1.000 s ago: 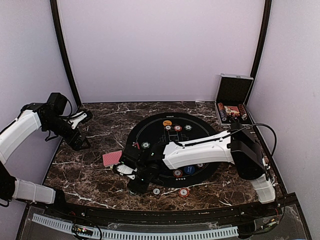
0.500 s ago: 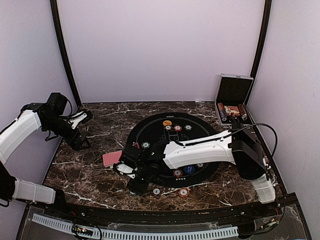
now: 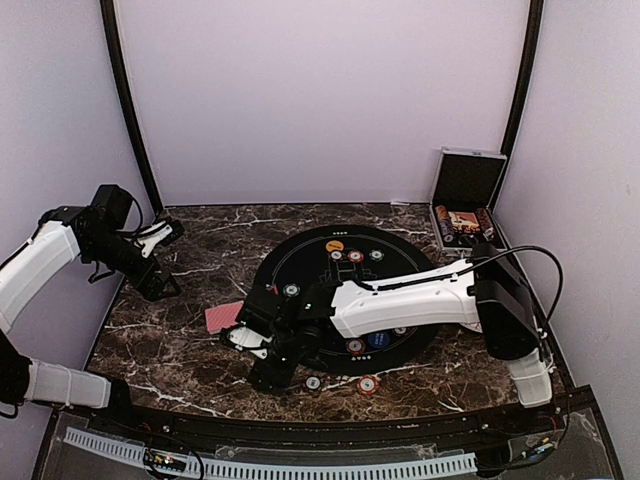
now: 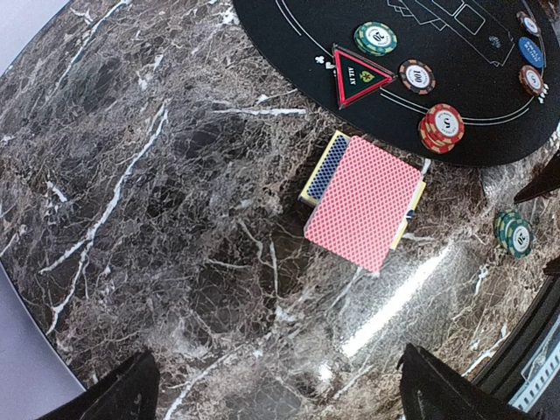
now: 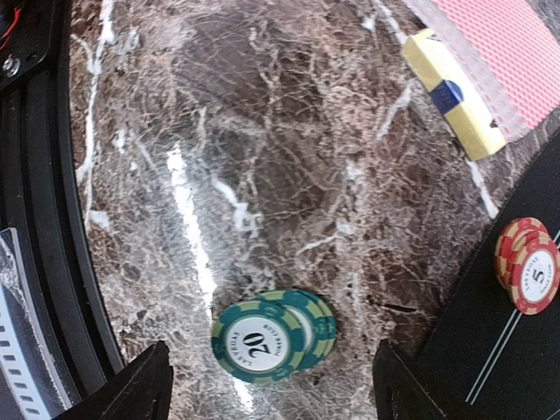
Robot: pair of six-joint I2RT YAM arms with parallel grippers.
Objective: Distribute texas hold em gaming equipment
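Both claws are released and empty: the left claw (image 4: 280, 385) hangs idle, while the right claw (image 5: 271, 394) straddles a green chip stack (image 5: 273, 337) lying on the marble table (image 5: 262, 157), near the black mat (image 5: 499, 367). Placing looks done; next, lift straight up without nudging the stack.

This is a robot test cell in a lab, not a card room. Plain pale lilac panels (image 3: 320, 90) close in a dark marble-patterned tabletop (image 3: 190, 345) on three sides, joined by black upright posts (image 3: 125, 100). Two white-shelled arms (image 3: 400, 305) are bolted at its near edge, and a loose black cable (image 3: 540, 258) loops off one. On the near side of the right tool (image 5: 273, 372), a white slotted cable duct (image 3: 300, 468) runs along the front rail.
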